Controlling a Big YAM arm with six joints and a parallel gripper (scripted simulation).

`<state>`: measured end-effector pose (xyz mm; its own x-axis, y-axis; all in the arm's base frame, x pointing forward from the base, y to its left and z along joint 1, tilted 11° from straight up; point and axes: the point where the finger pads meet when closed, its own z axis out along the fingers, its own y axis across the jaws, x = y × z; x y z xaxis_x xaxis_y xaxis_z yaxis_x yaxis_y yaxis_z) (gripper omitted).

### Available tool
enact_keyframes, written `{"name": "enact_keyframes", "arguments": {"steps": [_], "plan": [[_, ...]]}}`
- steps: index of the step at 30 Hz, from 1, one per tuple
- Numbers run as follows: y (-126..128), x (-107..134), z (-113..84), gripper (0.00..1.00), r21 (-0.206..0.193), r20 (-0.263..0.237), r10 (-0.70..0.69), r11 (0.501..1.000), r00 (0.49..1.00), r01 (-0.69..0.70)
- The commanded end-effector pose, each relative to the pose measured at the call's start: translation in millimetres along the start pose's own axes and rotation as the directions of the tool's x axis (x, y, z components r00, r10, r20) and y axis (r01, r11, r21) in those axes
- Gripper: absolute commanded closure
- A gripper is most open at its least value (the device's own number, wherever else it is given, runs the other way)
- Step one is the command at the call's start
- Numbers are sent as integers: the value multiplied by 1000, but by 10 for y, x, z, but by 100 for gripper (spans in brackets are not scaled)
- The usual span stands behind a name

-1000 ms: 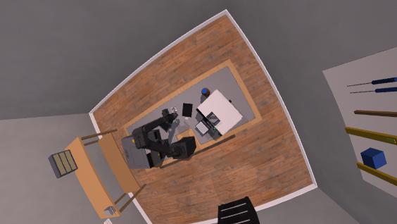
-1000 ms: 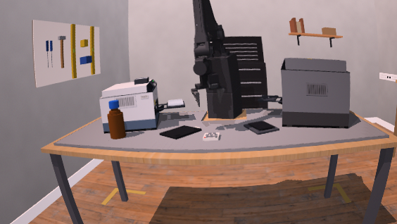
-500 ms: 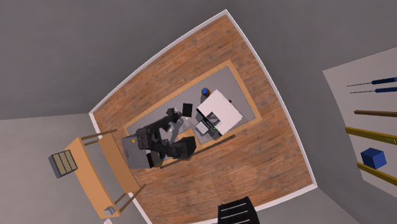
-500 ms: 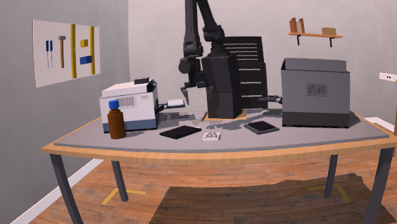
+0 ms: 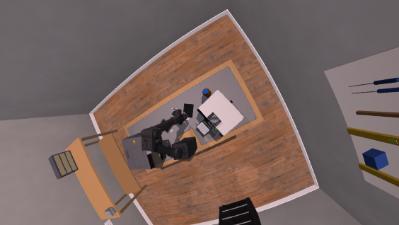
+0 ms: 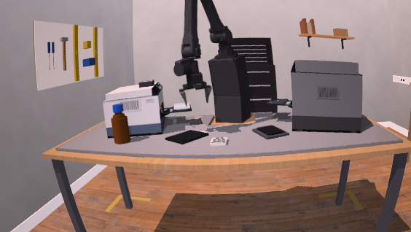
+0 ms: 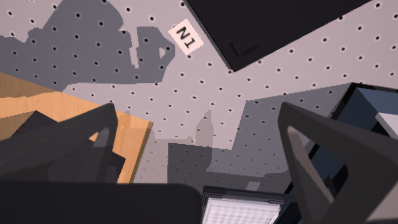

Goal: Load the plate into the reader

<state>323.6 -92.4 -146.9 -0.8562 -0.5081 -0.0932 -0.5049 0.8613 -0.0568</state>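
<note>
White plate (image 5: 203,129) (image 6: 181,106) (image 7: 242,212) on the dispenser (image 5: 226,110) (image 6: 136,116) (image 7: 372,104) stage | my gripper (image 5: 187,119) (image 6: 196,104) (image 7: 197,111) wide, holding nothing | plate lies dispenser-side of the tips' midpoint, low in wrist view; lid unclear

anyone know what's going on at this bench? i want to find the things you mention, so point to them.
The YAM arm (image 5: 150,138) (image 6: 190,31) has its end effector (image 5: 189,121) (image 6: 196,103) (image 7: 197,111) open and empty, near the plate (image 5: 203,128) (image 6: 181,106) (image 7: 242,211) in front of the white dispenser (image 5: 226,110) (image 6: 133,111). Can't tell if the plate is lidded. No plate shows at the grey reader (image 5: 134,153) (image 6: 328,106), so the transfer isn't done.
</note>
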Motion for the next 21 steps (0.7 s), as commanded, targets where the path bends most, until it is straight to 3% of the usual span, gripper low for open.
{"name": "enact_keyframes", "arguments": {"steps": [1, 7, 16, 21], "plan": [[-97, -11, -82, 0, 24, 26, -37, 999, 999, 37], [-209, 281, -56, 0, 11, 17, -1, 1000, 1000, 1], [-411, 507, -167, 0, 35, 37, -20, 999, 999, 19], [-376, 676, -142, 0, 21, 33, 13, 1000, 999, -13]]}}
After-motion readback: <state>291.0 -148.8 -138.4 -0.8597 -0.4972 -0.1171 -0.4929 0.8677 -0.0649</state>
